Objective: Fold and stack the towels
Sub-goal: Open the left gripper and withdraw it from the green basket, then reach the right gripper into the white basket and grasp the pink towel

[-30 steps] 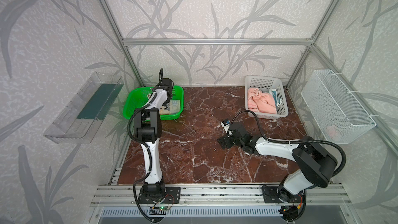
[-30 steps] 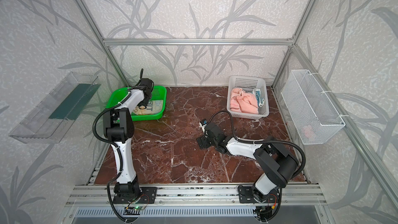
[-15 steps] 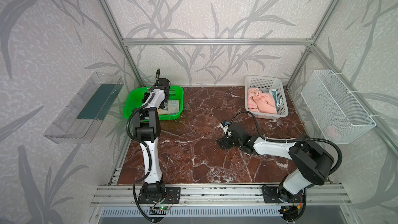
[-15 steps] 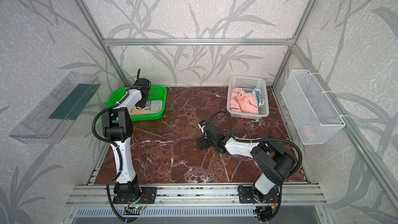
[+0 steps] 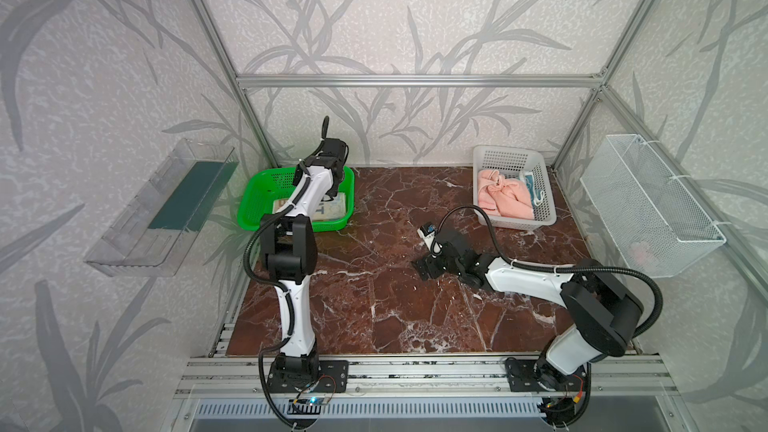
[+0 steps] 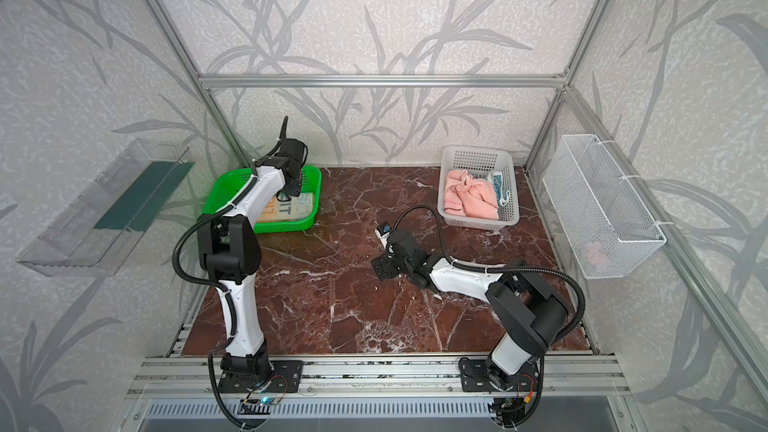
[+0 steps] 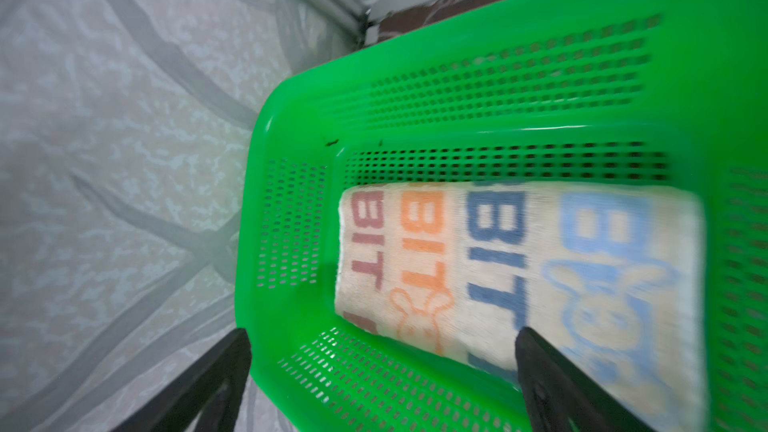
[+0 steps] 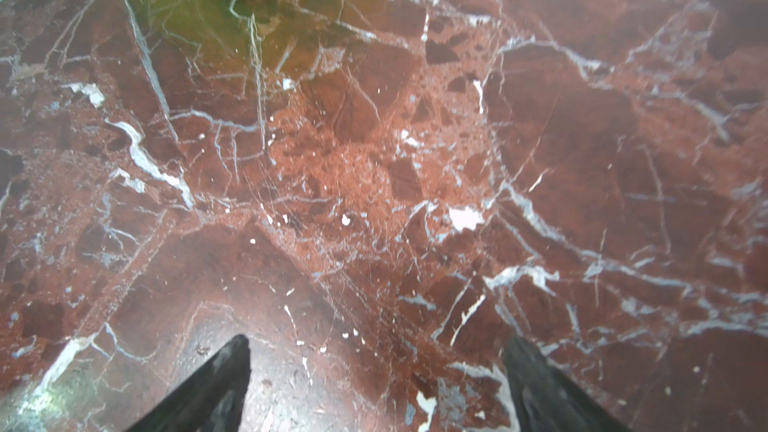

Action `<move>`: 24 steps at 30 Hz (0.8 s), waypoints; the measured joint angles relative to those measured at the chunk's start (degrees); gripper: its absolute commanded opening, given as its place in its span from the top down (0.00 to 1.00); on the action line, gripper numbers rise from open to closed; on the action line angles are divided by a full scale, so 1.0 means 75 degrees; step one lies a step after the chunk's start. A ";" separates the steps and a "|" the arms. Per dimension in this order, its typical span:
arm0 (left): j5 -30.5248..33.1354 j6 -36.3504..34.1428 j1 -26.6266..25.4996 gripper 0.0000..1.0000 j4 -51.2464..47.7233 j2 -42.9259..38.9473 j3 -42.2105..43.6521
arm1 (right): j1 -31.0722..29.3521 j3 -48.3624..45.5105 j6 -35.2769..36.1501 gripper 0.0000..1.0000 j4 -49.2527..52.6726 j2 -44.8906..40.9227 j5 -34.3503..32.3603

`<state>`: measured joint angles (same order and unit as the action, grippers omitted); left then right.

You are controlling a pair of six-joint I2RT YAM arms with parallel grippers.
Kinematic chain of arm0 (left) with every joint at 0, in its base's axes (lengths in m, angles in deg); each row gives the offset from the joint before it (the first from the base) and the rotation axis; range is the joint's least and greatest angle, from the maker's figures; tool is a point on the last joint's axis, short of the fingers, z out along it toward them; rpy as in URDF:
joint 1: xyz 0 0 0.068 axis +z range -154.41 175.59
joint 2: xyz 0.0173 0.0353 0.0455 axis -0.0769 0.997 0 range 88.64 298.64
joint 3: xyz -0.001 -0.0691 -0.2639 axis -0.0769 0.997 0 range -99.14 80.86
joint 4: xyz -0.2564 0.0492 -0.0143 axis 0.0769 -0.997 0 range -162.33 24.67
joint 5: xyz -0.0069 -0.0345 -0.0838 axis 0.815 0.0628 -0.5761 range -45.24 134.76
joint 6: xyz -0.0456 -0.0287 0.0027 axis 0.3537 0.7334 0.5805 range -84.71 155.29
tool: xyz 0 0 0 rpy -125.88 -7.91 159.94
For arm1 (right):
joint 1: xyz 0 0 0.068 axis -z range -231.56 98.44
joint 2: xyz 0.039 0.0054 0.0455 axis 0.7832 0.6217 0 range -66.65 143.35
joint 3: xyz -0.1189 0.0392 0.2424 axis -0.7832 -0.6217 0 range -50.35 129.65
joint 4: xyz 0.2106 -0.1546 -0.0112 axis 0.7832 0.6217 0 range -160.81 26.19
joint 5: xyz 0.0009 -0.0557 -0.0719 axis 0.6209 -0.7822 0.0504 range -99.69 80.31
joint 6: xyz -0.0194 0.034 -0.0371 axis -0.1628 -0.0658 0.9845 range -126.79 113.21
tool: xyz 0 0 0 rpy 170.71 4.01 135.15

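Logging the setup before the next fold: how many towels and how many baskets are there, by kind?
Towels: 3 (cream towel in the green basket; pink towel and teal towel in the white basket)
Baskets: 3 (green, white, plus the wire basket on the wall)
Total: 6
A pinkish shape in the wire basket is too unclear to count.

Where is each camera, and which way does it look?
Both top views: high in front, looking down on the table; left arm, right arm show.
Left wrist: on the left arm, facing the cream towel in the green basket; open left tool shows.
Right wrist: on the right arm, facing the table; open right tool shows.
Shared: both wrist views catch the green basket.
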<state>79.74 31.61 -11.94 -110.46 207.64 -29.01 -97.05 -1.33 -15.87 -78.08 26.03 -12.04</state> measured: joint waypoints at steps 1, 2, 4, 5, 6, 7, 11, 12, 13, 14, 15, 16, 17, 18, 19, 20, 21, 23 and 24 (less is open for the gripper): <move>-0.0160 0.0032 -0.0254 0.01 0.0012 -0.0248 0.0096 | 0.0000 0.0122 0.0026 0.06 0.0102 0.0000 -0.0073; -0.0289 0.0052 -0.0472 0.01 0.0050 -0.0455 0.0201 | 0.0000 0.0251 0.0052 0.05 0.0236 0.0000 -0.0154; -0.0548 0.0117 -0.0968 0.01 0.0166 -0.0892 0.0539 | 0.0000 0.0545 0.0105 0.05 0.0533 0.0029 -0.0373; -0.0685 0.0163 -0.1221 0.01 0.0256 -0.1110 0.0755 | 0.0000 0.0726 0.0128 0.05 0.0717 0.0064 -0.0507; -0.0790 0.0198 -0.1413 0.01 0.0335 -0.1256 0.0956 | 0.0000 0.0842 0.0143 0.04 0.0839 0.0099 -0.0600; -0.1061 0.0280 -0.1690 0.01 0.0571 -0.1501 0.1373 | 0.0000 0.1052 0.0163 0.04 0.1072 0.0160 -0.0793; -0.2174 0.0548 -0.2264 0.01 0.1376 -0.2235 0.2955 | 0.0003 0.1679 0.0245 0.03 0.1751 0.0341 -0.1466; -0.2407 0.0647 -0.2305 0.01 0.1565 -0.2375 0.3293 | 0.0003 0.1775 0.0265 0.03 0.1874 0.0344 -0.1594; -0.2646 0.0755 -0.2337 0.01 0.1746 -0.2527 0.3646 | 0.0012 0.1874 0.0283 0.03 0.1990 0.0344 -0.1719; -0.2841 0.0877 -0.2349 0.01 0.1938 -0.2669 0.3978 | 0.0041 0.1964 0.0300 0.03 0.2095 0.0344 -0.1813; -0.3016 0.0997 -0.2363 0.01 0.2095 -0.2806 0.4264 | 0.0087 0.2049 0.0309 0.03 0.2189 0.0344 -0.1891; -0.3142 0.1084 -0.2398 0.01 0.2226 -0.2920 0.4485 | 0.0111 0.2110 0.0318 0.03 0.2264 0.0344 -0.1929; -0.3267 0.1163 -0.2419 0.01 0.2363 -0.3034 0.4689 | 0.0149 0.2162 0.0335 0.03 0.2314 0.0344 -0.1973; -0.3398 0.1241 -0.2433 0.01 0.2518 -0.3188 0.4940 | 0.0204 0.2218 0.0353 0.03 0.2393 0.0344 -0.2017; -0.3561 0.1306 -0.2448 0.01 0.2649 -0.3308 0.5138 | 0.0280 0.2253 0.0376 0.03 0.2448 0.0344 -0.2052; -0.3713 0.1343 -0.2465 0.01 0.2734 -0.3404 0.5284 | 0.0338 0.2279 0.0396 0.03 0.2477 0.0344 -0.2090; -0.3952 0.1422 -0.2498 0.01 0.2897 -0.3523 0.5461 | 0.0449 0.2328 0.0425 0.03 0.2553 0.0344 -0.2124; -0.4345 0.1545 -0.2565 0.01 0.3124 -0.3666 0.5759 | 0.0667 0.2425 0.0455 0.03 0.2658 0.0341 -0.2226; -0.4500 0.1594 -0.2602 0.01 0.3229 -0.3704 0.5869 | 0.0807 0.2506 0.0458 0.03 0.2757 0.0341 -0.2259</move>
<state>45.99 43.57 -31.46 -86.24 179.86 15.01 -91.00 17.46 -12.44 -57.40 28.59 -28.98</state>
